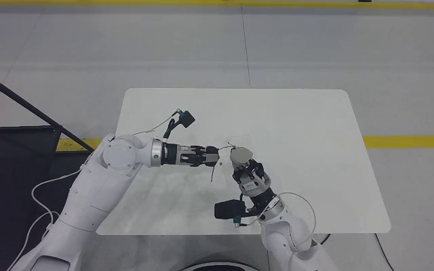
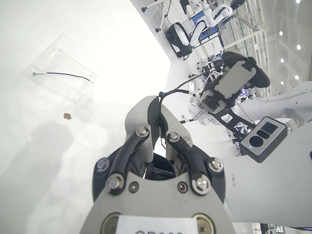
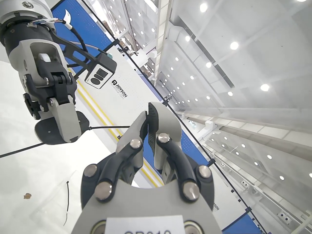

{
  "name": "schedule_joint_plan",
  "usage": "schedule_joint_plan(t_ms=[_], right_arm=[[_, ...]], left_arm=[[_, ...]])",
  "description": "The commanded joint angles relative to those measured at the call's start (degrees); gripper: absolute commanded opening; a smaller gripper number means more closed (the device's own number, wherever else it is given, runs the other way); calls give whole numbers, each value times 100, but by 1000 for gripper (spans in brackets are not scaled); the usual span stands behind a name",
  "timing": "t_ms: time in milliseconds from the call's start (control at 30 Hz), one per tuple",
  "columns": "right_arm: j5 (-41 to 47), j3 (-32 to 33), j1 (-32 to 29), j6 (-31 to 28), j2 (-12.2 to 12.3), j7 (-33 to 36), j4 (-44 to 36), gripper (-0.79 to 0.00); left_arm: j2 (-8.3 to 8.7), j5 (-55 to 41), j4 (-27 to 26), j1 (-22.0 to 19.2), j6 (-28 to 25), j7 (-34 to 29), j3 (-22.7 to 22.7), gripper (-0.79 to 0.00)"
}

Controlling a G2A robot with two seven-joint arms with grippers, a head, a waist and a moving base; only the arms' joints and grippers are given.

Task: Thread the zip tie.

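left gripper (image 2: 158,103) pinched shut on the zip tie (image 3: 109,127), held above the table (image 1: 305,122). right gripper (image 3: 147,116) pinched shut on the same tie's other end. clear tray (image 2: 68,49) on the table holds one spare tie (image 2: 65,74). brown crumb (image 2: 67,116) lies near the tray.

1. The white table (image 1: 305,135) has rounded corners.
2. A clear plastic sheet (image 2: 70,49) lies flat on the table.
3. A loose black zip tie (image 2: 65,74), slightly curved, lies within the sheet's outline.
4. A small brown scrap (image 2: 67,116) lies on the bare tabletop near the sheet.
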Motion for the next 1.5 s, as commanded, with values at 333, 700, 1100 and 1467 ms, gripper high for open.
schedule_joint_plan(t_ms=[333, 700, 1100, 1467], right_arm=[[-265, -88, 48, -687, 20, -315, 23, -785], [-157, 45, -11, -1252, 78, -608, -68, -785], [13, 67, -5, -1703, 115, -881, -128, -785], [-37, 109, -35, -1545, 127, -703, -159, -785]], left_arm=[[21, -4, 15, -6, 38, 129, -6, -785], [36, -11, -1, 7, 87, 247, -15, -785], [50, 289, -48, 64, 63, 633, -36, -785], [74, 594, -169, 147, -159, 820, -50, -785]])
